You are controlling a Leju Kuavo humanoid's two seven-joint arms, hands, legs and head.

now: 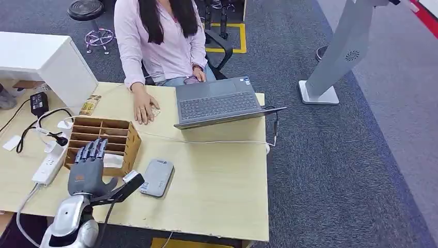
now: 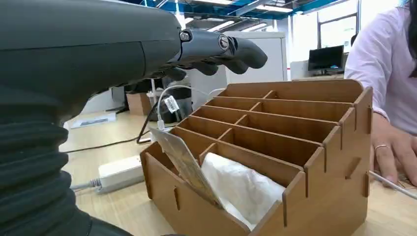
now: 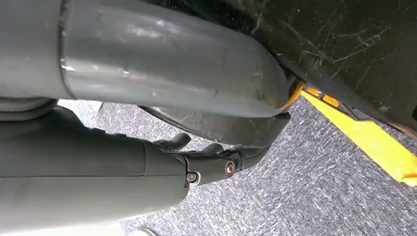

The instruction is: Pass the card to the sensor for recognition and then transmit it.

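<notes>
Left hand (image 1: pixel 87 168) is hovering over the near end of the wooden organiser (image 1: pixel 120 135), fingers spread and straight, holding nothing; prob. lining up to reach down into a slot. One card (image 2: pixel 183 164) is standing tilted in the nearest compartment, leaning on the divider, top edge poking above the rim, which is leaving an edge free for pinching. White crumpled bag or paper (image 2: pixel 241 189) is sitting in the next slot just beside it. One grey sensor pad (image 1: pixel 157 177) is lying flat on the desk (image 1: pixel 222 191) just right of the organiser, near the hand, so the carry should be short. Judging step: pre-grasp, card not yet touched. Right hand (image 3: pixel 206 157) is hanging low beside the body over grey carpet, fingers curling in a bit; cannot tell if closed. One person (image 1: pixel 162 39) is sitting at the far side, one hand (image 1: pixel 143 108) resting on the desk beside the organiser's far end, presumably waiting to receive the card. Count: 1 laptop (image 1: pixel 219 103), 1 power strip (image 1: pixel 49 164) left of the organiser.
</notes>
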